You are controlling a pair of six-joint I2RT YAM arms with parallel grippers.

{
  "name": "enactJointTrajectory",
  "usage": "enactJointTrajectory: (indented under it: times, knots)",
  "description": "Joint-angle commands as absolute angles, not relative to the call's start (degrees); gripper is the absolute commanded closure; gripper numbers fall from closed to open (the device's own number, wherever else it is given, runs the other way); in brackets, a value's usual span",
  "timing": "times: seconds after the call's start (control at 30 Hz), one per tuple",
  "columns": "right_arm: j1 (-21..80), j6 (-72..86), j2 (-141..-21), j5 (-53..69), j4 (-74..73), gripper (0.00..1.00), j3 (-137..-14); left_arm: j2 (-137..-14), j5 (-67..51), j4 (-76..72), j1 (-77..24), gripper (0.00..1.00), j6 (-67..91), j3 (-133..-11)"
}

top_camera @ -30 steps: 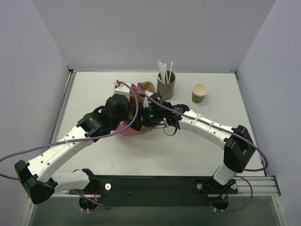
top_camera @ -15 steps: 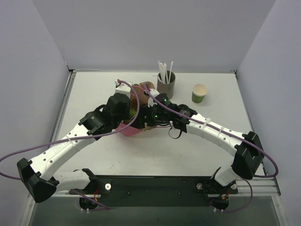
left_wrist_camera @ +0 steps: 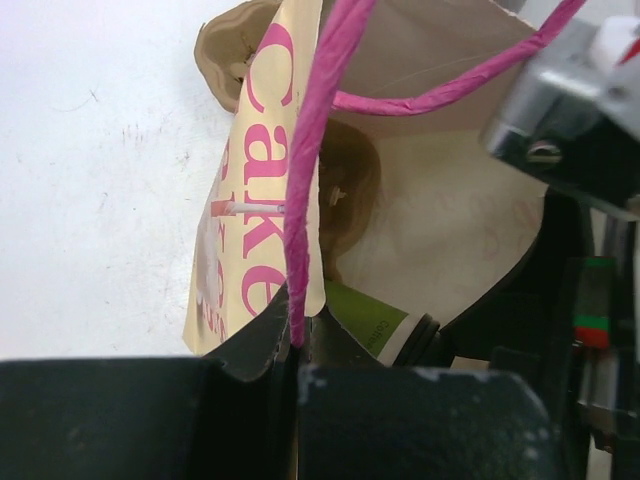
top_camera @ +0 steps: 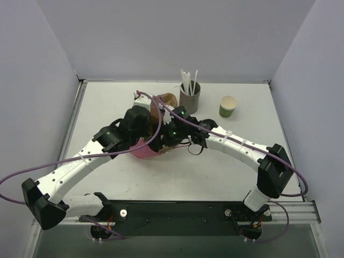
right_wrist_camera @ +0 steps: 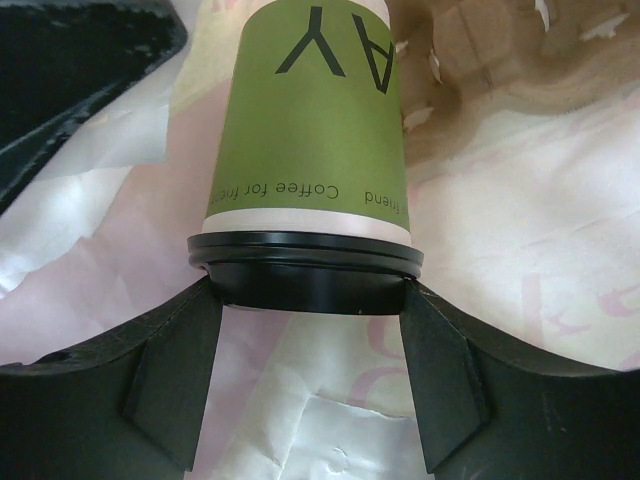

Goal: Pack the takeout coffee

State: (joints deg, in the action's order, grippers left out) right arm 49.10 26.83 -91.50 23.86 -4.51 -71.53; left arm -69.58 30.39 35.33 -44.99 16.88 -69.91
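You are looking at two arms meeting over a paper bag (top_camera: 146, 149) that is standing upright in the middle of the desk (top_camera: 107, 102). Your right arm's elbow was swinging out away from the bag half a second ago and is now sitting back closer to it. I am reading that as a small reposition, not a release, so the packing is not yet finished. Your right end effector (right_wrist_camera: 308, 300) is holding the takeout coffee (right_wrist_camera: 310, 130) at a middling width. Its fingers are pressing either side of the black lid (right_wrist_camera: 305, 265), and the green cup is pointing deeper into the bag's mouth. Your left end effector (left_wrist_camera: 298, 350) is pinching fully shut on the bag's rim, with the pink cord handle (left_wrist_camera: 312, 150) running up out of the grip, and it is keeping the mouth lifted. Bag paper is crowding the cup on every side, and the left end effector is sitting just beside the mouth. The straw holder (top_camera: 190, 97) is standing near the bag's far side, with the spare green cup (top_camera: 228, 106) well beyond it. Bare desk is lying on the bag's near side, so backing out that way is looking safest.
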Motion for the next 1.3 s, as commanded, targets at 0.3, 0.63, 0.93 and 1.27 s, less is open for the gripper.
enactJointTrajectory:
  times: [0.3, 0.63, 0.93, 1.27]
  knots:
    - [47.5, 34.5, -99.1, 32.1, -7.6, 0.70, -76.9, -61.1, 25.1, 18.0, -44.5, 1.00, 9.7, -62.9]
    - [46.0, 40.7, -100.6, 27.3, -10.9, 0.71, -79.6, -58.0, 9.7, 14.8, -44.2, 1.00, 3.8, -58.4]
    - [47.8, 41.0, -98.2, 15.4, -15.1, 0.71, -79.5, -53.1, 5.7, 11.9, -43.5, 1.00, 4.6, -52.6]
    - [47.8, 39.6, -95.0, 12.4, -24.2, 0.71, -84.9, -54.4, -6.5, 2.4, -40.8, 1.00, 8.9, -51.4]
